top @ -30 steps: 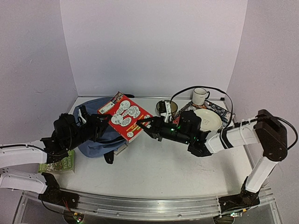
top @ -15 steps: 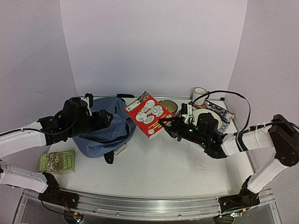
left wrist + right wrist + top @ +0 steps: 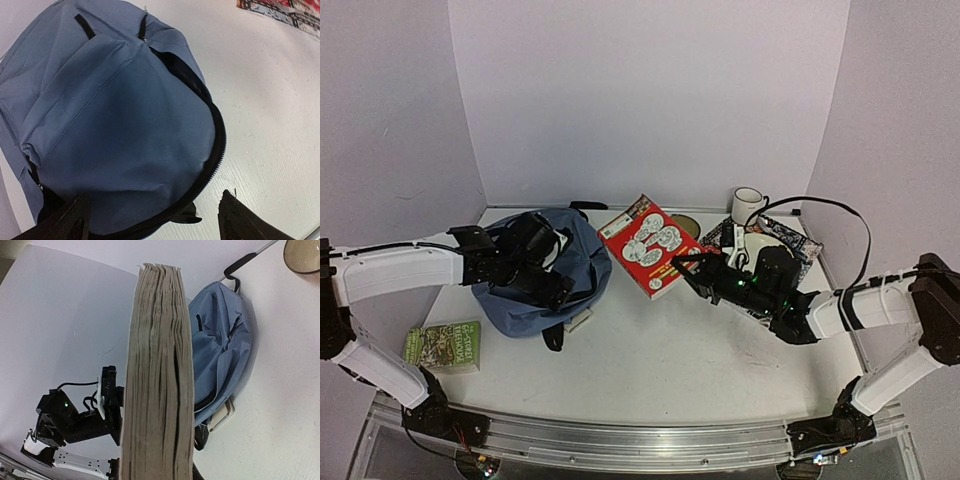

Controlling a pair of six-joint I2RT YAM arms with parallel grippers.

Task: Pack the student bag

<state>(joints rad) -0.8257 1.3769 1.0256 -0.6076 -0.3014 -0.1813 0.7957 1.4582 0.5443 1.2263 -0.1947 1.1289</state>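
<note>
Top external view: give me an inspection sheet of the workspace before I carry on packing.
Surface: white table, lightly scuffed.
Job's things: student bag lies left of centre, main zip appears parted; red book held tilted, right of the bag.
Clutter: green book at near left; mug and patterned cloth at far right.
Hands: left hand open over the bag, holding nothing; right hand shut on the red book.
Cables: black cable arcs from the right arm past the mug.
Surroundings: pale walls on three sides; metal rail along the near edge.
</note>
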